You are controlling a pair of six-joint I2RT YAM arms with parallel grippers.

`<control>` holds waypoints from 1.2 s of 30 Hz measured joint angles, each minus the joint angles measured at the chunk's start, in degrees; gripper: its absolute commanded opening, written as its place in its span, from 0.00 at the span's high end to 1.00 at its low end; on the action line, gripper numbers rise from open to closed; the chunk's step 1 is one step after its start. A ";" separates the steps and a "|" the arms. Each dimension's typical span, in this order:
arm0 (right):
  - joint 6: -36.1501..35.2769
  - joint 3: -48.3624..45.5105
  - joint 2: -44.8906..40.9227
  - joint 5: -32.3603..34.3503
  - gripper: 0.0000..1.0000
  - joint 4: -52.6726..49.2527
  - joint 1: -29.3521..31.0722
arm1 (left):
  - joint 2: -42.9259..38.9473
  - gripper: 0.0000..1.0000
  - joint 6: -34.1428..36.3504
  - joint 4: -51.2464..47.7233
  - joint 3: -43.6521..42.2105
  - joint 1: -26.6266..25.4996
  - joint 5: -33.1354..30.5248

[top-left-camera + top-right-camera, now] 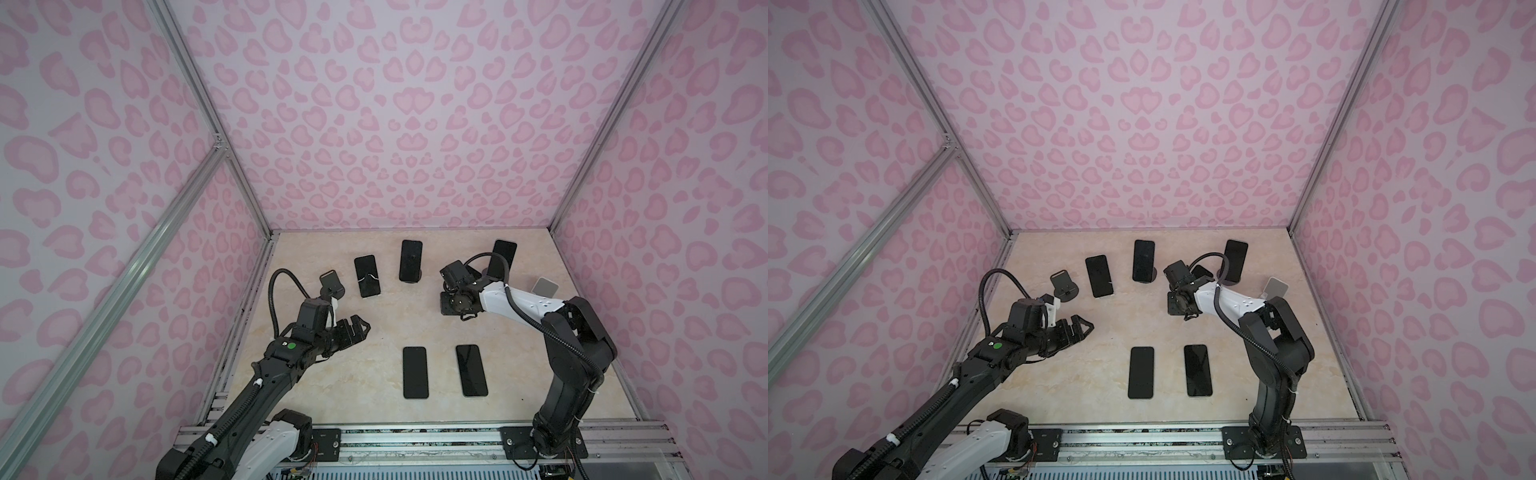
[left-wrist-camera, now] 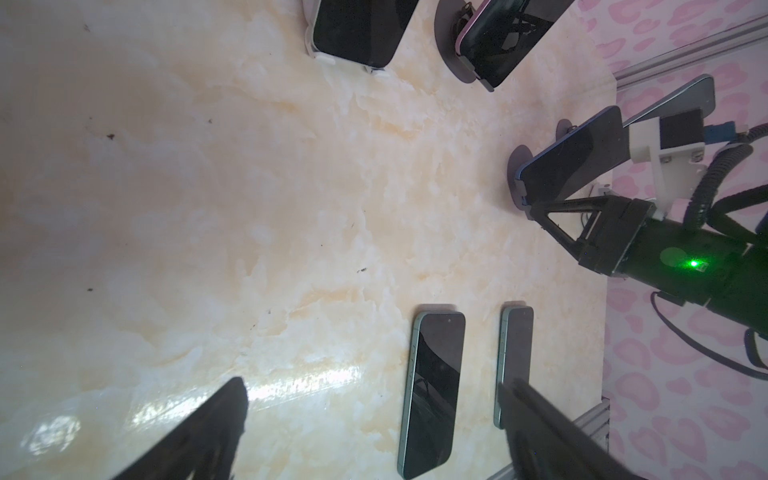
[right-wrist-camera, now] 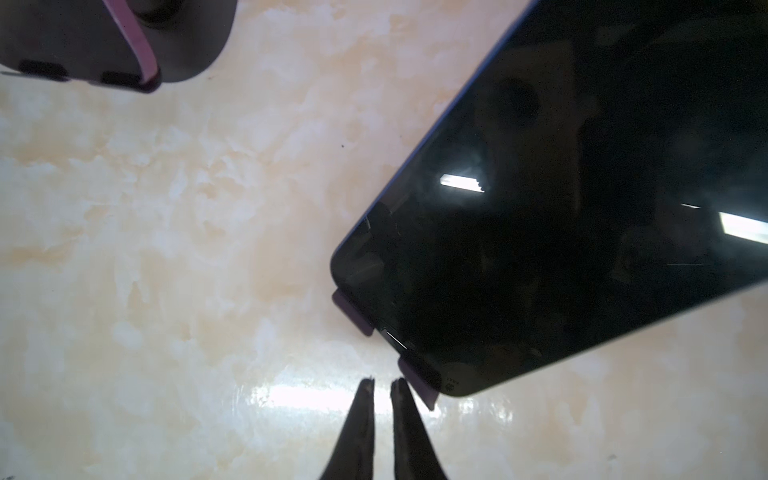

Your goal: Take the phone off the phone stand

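Nearest, 2 flat phones point(image 1: 414, 372) side by side on the table point(image 1: 332, 374), clear of any stand; no part in this step, to judge by the task. Just beyond, on the left, the left tool point(image 1: 358, 328): released, spread wide, empty, hanging over bare table.

Farther, on the right, the right tool point(image 3: 382, 384): clenched to a slit on nothing, tips low, just beside the purple lip of the stand point(image 3: 420, 388). There, the phone point(image 3: 582, 199): leaning back in that stand, bottom edge in the lip, screen toward the tool.

Probably stiff, fairly light, glass-faced, so slick and breakable. Better taken by the 2 long side edges above the lip than by the screen, then lifted up and out along the lean. Calls for opening the tool first. Likely to tip the stand if dragged forward.

Room: bare table in front of the stand and toward the middle, free for setting down. Tighter on the right, with a grey stand point(image 1: 545, 286) near and the wall point(image 1: 665, 291) behind it.

At about the same depth, a middle phone point(image 1: 411, 260) upright on a dark base, a holder phone point(image 1: 367, 275) on white clips, and a bare dark stand point(image 1: 331, 284) at the left.
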 measured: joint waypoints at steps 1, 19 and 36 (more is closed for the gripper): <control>0.02 -0.17 0.00 0.00 0.87 0.09 -0.02 | 0.00 0.02 -0.35 0.02 0.00 -0.04 0.09; 0.24 -1.68 -0.57 0.00 0.87 -0.07 -1.09 | 1.70 0.01 -0.52 0.46 1.75 -0.28 1.40; 0.07 -3.58 -1.70 0.00 0.87 -0.09 -2.60 | 2.69 0.01 -0.50 0.48 2.05 -0.37 1.77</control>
